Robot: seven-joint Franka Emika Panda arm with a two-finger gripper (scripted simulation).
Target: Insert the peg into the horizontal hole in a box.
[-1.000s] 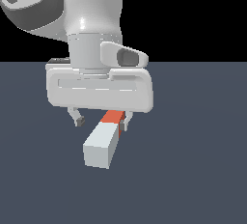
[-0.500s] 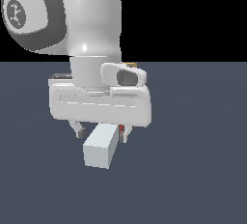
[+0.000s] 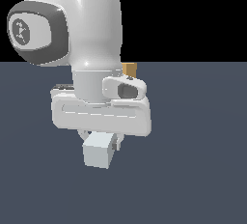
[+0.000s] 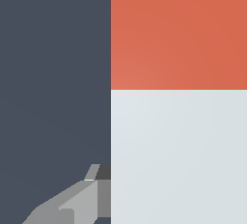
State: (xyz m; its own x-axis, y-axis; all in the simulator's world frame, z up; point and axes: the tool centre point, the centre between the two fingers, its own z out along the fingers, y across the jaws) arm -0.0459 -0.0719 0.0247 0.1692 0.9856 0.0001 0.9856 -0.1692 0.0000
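The peg (image 3: 99, 151) is lying low over the dark grey floor (image 3: 193, 170), directly beneath the robot's hand, with its pale square end face pointing toward the exterior camera. In that view only the pale grey-white part is showing; the rest of the bar is running back under the white hand body (image 3: 101, 114) and is hidden by it. In the wrist view the peg (image 4: 178, 155) is filling most of the picture, and there its red-orange end (image 4: 178, 32) is meeting the pale length along a straight line.

The gripper (image 3: 100, 141) is sitting right over the peg, straddling it. One finger (image 3: 84, 135) is showing just beside the peg on the exterior view's left and another (image 3: 116, 142) on the exterior view's right, both pressed up against or very near the bar's sides. In the wrist view one grey fingertip (image 4: 79, 201) is lying against the edge of the pale section. The fingers are standing about a peg's width apart, but whether they are actually clamping the bar I cannot tell.

The box (image 3: 129, 69) is peeking out as a small tan corner behind the arm (image 3: 91, 25), well apart from the peg. Its hole is not visible.
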